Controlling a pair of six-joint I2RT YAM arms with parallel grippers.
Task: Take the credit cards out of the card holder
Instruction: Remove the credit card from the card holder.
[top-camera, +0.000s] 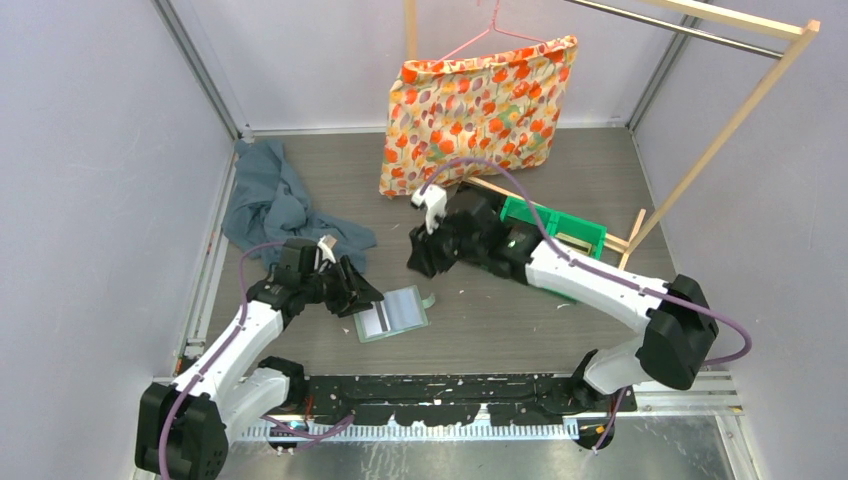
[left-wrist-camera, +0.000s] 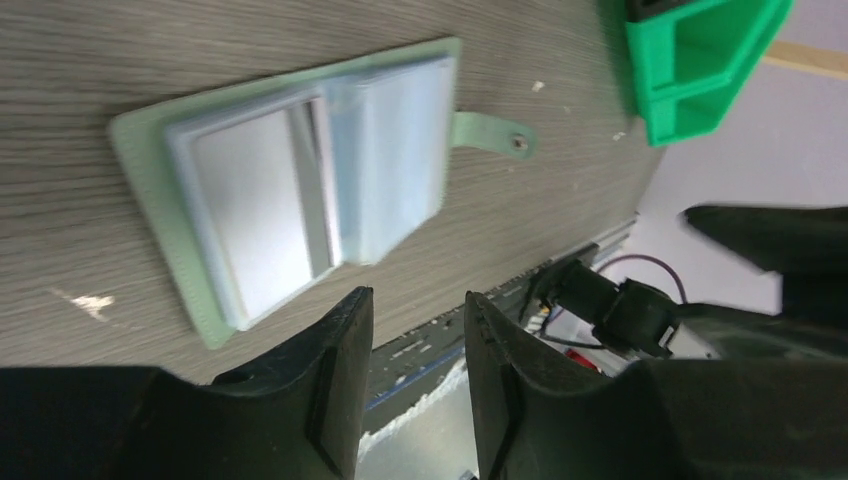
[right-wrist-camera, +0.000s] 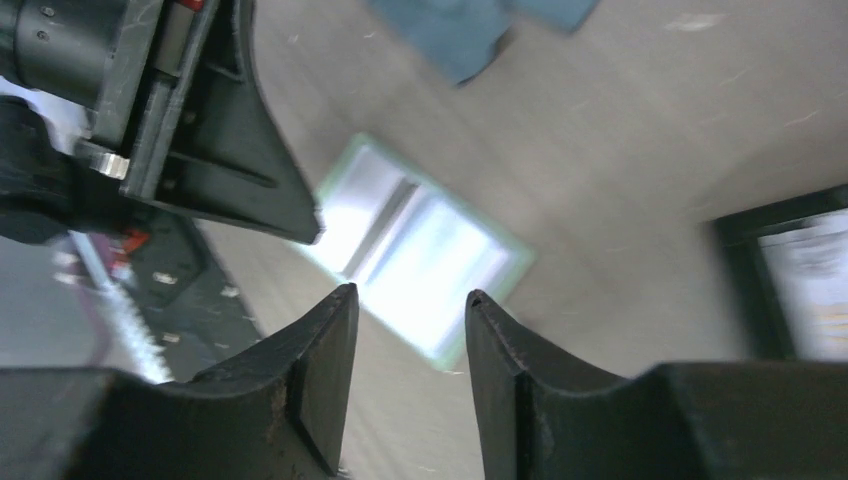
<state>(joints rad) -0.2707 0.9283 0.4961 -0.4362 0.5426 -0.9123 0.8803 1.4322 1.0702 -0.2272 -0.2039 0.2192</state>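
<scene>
Gaping narrowly, empty left hand (left-wrist-camera: 415, 300)

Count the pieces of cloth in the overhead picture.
2: a blue-grey cloth crumpled at the far left of the table, and a flowered cloth hanging up at the back.

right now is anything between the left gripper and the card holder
Nothing visible. The card holder lies open on the bare table, and the left gripper, jaws apart and empty, sits just off its edge. The right gripper hovers farther off, not between them.
</scene>
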